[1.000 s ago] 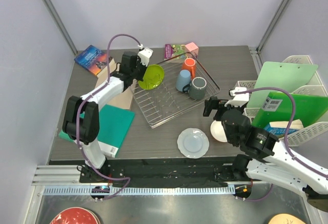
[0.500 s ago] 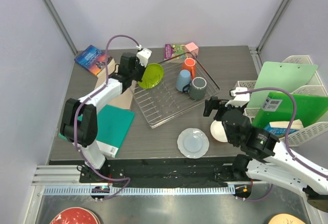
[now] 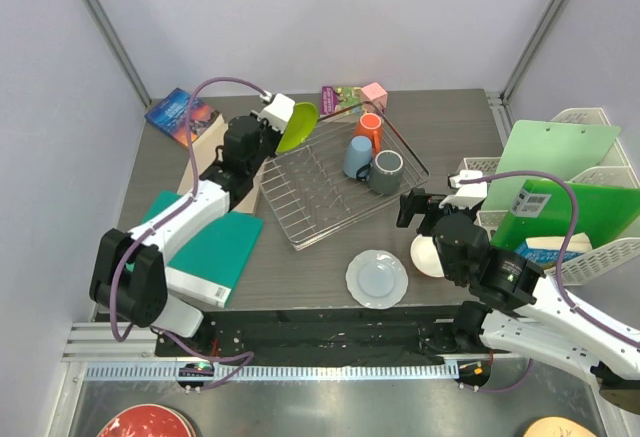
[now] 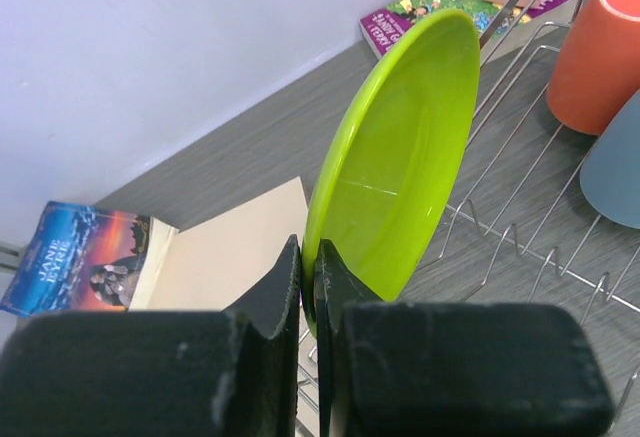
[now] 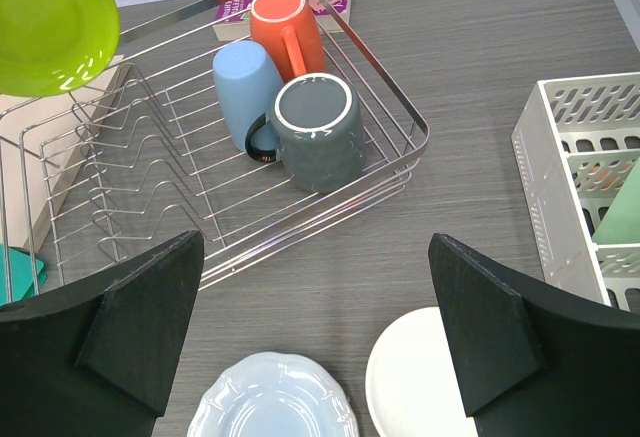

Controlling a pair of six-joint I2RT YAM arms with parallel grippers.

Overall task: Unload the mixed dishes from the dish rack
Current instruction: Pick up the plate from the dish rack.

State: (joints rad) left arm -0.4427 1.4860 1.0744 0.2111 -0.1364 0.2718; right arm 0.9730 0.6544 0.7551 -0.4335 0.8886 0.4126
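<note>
My left gripper [image 3: 277,129] is shut on the rim of the lime-green plate [image 3: 299,124], which it holds on edge over the far-left corner of the wire dish rack [image 3: 318,212]. In the left wrist view the fingers [image 4: 335,282] pinch the plate [image 4: 400,157]. The orange mug [image 3: 370,127], light blue cup [image 3: 357,155] and dark grey mug [image 3: 385,171] sit in the rack's right end. The pale blue-white plate [image 3: 377,278] and the white bowl [image 3: 428,255] rest on the table near the rack. My right gripper [image 5: 315,327] is open and empty above them.
White lattice baskets [image 3: 585,122] with green boards stand at the right. A teal book [image 3: 215,247] lies left of the rack, a blue book [image 3: 180,112] and a beige pad [image 4: 230,247] at the far left. A purple book [image 3: 345,97] and pink box [image 3: 374,91] lie behind the rack.
My left gripper has lifted the lime-green plate out of the rack and raised it over the far-left corner, turning it more edge-on. The right arm has not moved.
</note>
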